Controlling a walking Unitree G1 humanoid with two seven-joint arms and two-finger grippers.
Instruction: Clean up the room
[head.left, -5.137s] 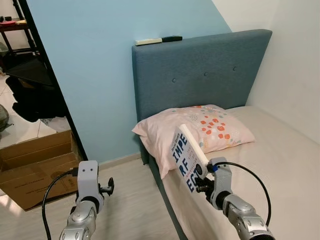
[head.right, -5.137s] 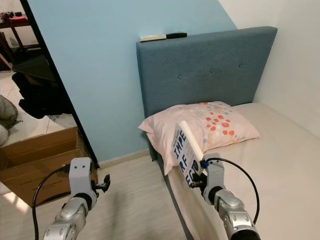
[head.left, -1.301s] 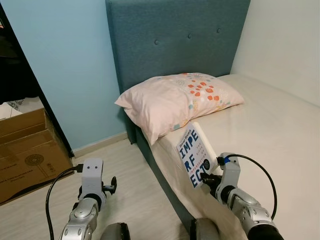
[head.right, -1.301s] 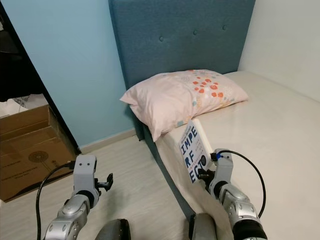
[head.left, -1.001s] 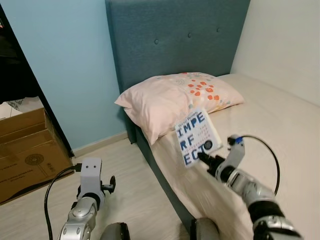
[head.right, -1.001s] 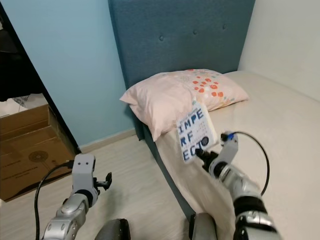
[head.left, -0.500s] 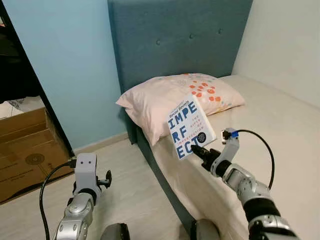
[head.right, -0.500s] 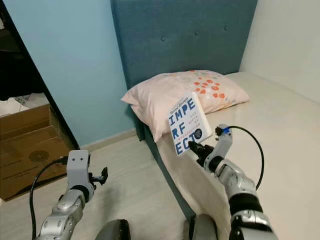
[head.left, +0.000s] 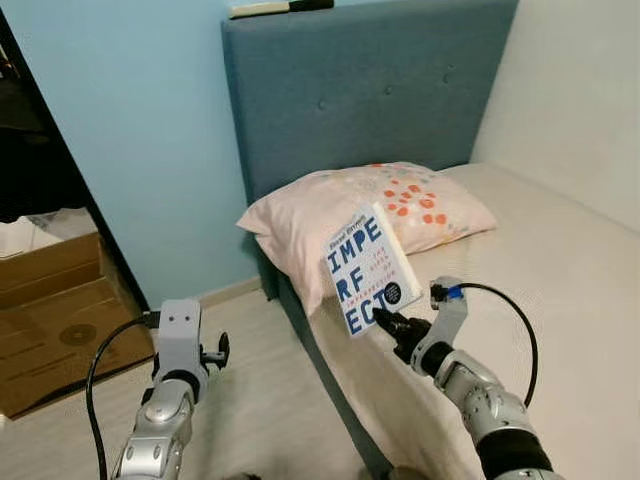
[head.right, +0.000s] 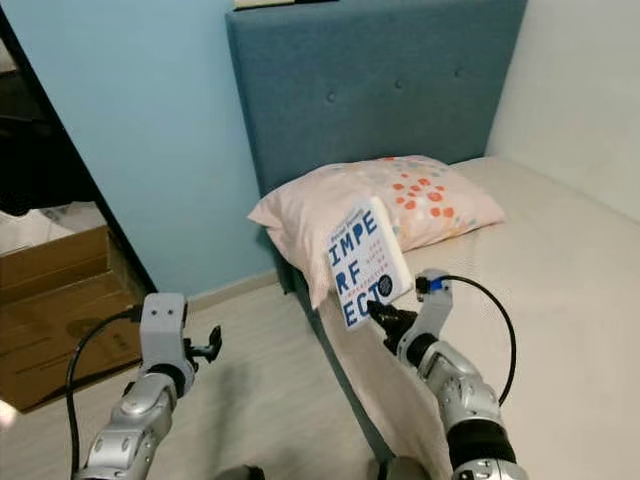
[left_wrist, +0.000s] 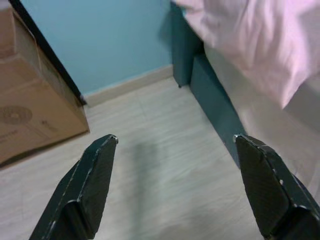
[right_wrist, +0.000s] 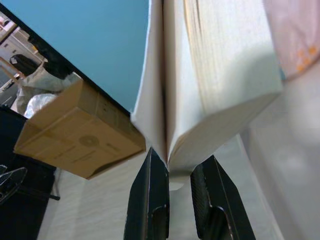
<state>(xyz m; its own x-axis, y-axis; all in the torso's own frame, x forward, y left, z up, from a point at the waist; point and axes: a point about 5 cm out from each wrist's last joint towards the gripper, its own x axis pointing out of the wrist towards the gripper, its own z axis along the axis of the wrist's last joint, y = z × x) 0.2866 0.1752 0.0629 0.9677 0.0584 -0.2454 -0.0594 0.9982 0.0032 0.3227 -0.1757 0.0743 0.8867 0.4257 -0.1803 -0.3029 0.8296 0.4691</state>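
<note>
Above the bed (head.left: 560, 300) edge, right claw (head.left: 380, 322) pinching book (head.left: 367, 268) upright; pillow (head.left: 330, 205) at twelve o'clock; left claw (left_wrist: 175, 185) spread, idle.

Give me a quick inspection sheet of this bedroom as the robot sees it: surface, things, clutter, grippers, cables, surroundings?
Surface: beige bed, bare mattress.
Job's things: white book with blue lettering, held upright over the bed's edge.
Clutter: pink pillow at the headboard; small items on the headboard top.
Grippers: right gripper shut on the book's lower corner; left gripper open over the floor.
Cables: black cable looping off the right wrist.
Surroundings: blue wall, teal headboard, cardboard box.
</note>
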